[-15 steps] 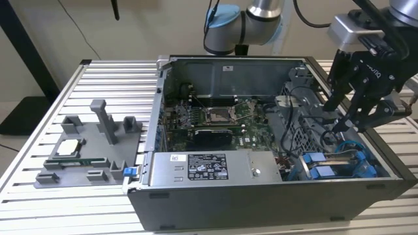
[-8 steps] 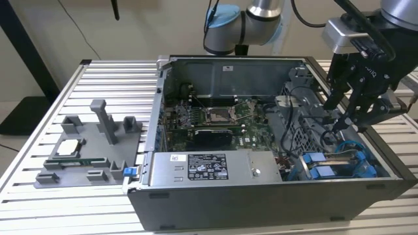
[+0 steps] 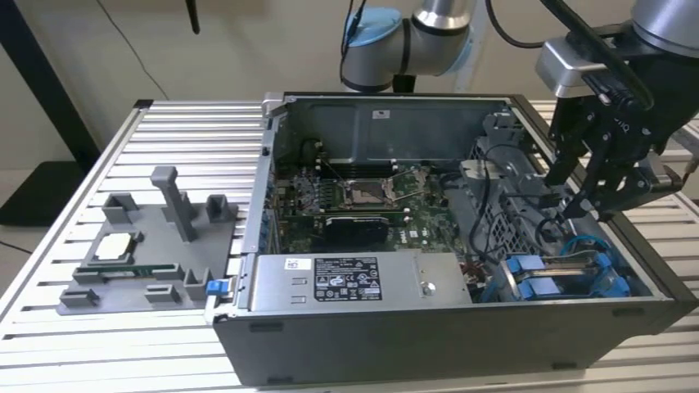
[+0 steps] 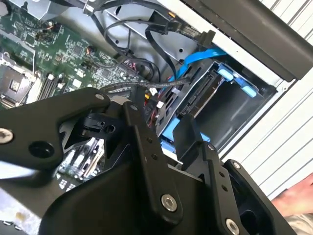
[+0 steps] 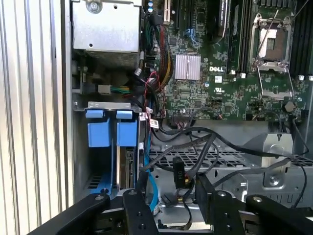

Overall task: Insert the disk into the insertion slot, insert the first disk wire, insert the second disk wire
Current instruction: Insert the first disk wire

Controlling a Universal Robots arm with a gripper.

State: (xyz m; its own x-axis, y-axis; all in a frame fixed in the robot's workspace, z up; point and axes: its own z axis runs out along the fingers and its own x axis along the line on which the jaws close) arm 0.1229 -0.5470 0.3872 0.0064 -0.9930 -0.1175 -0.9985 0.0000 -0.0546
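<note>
The disk [image 5: 128, 167] sits edge-on in the insertion slot [image 3: 565, 270], in the drive-cage corner of the computer case [image 3: 437, 360]. The blue handle [image 5: 126, 131] of its carrier shows at the slot's mouth, and a second blue handle [image 5: 98, 131] sits just beside it.

The gripper [image 5: 168, 196] hangs over that same corner of the case with its fingers [image 5: 134, 205] spread wide and nothing pinched. In the first wrist view the disk lies just past one fingertip, not in the gap between the two. A black wire plug [image 5: 179, 171] stands in that gap; whether it touches either finger cannot be told. A blue cable [image 5: 149, 182] runs alongside the disk, close to the same fingertip, and loose black wires cross the perforated cage top around the plug.

Farther into the case lies the green motherboard [image 5: 195, 93] with its open processor socket [image 5: 274, 44]. A labelled silver power supply [image 3: 349, 282] sits along the case's near wall in the exterior view.

Outside the case, toward the exterior view's left, a grey fixture [image 3: 153, 254] rests on the slatted worktop [image 3: 65, 352].
</note>
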